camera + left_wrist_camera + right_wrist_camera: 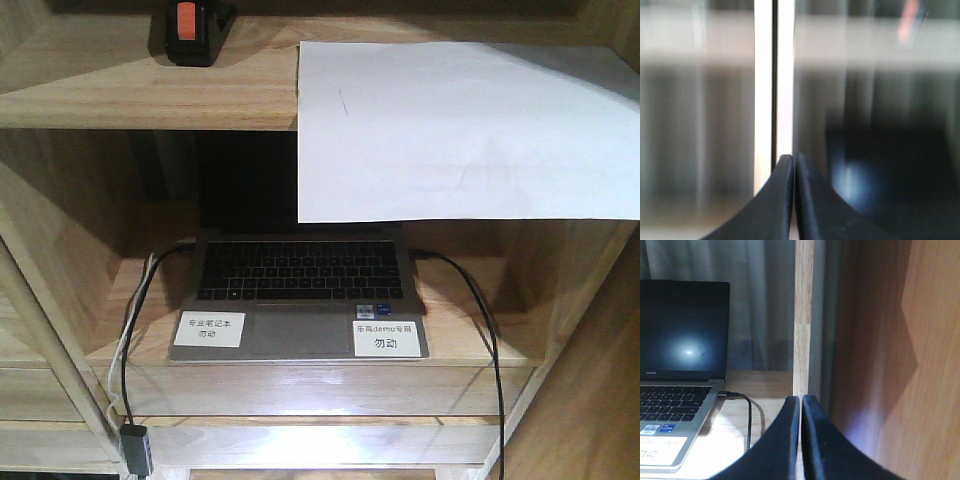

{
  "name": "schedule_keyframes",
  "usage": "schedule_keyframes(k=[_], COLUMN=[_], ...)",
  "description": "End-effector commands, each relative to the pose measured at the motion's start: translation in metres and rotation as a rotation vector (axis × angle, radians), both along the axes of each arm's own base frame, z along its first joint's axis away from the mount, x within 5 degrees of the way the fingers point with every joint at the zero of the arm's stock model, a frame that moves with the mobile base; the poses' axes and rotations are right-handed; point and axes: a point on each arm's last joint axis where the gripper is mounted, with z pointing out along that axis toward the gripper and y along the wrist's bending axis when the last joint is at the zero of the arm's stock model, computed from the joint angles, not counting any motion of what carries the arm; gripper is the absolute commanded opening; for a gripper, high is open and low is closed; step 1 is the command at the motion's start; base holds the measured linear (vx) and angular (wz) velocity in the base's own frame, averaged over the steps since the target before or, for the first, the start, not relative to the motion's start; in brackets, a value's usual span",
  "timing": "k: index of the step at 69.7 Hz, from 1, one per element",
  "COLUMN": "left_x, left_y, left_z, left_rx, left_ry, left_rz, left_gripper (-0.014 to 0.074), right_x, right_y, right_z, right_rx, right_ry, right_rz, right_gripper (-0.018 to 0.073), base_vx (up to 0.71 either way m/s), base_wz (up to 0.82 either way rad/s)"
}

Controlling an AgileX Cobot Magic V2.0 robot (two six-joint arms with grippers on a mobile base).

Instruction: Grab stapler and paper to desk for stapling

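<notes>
An office-like desk workstation: a wooden shelf unit (120,100) houses an open laptop (682,340) ahead and left of the right claw (800,399), a black cable (749,420) just left of the claw; stapler (190,32) and paper (460,130) lie on the shelf above

laptop (300,290) palmrest: left label (209,329) reads "专业笔记本 勿动"; right label (385,338) "乐高demo专用 勿动" (bezel logo too small to read).

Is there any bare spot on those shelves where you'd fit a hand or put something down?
Yes: bare wood on the upper shelf between the stapler and the paper. Below it's crowded: the laptop takes up just over half the lower shelf's width, with cables crossing the narrow strips beside it.
</notes>
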Motion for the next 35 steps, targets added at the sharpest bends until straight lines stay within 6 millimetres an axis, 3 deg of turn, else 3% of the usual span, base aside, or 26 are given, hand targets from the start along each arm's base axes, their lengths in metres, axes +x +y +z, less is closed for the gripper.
schedule_keyframes(k=[1,25,35], left_x=[-0.008,0.009,0.017], left_y=[0.000,0.001,0.000], left_z=[0.030,0.113,0.129], left_rx=[-0.020,-0.003,-0.023], left_ry=[-0.128,0.190,0.315], left_rz=[-0.006,0.008,-0.001], left_gripper=[-0.0007,-0.0007,-0.0007], right_x=[-0.001,-0.001,-0.001], right_y=[0.000,0.000,0.000], right_z=[0.007,0.007,0.007], right_rx=[-0.017,-0.017,-0.017], right_ry=[-0.086,-0.086,-0.086], right_rz=[-0.001,-0.001,-0.001], right_gripper=[-0.0009,-0.0009,-0.0009], base_vx=[0.00,0.00,0.00], base_wz=[0.00,0.00,0.00])
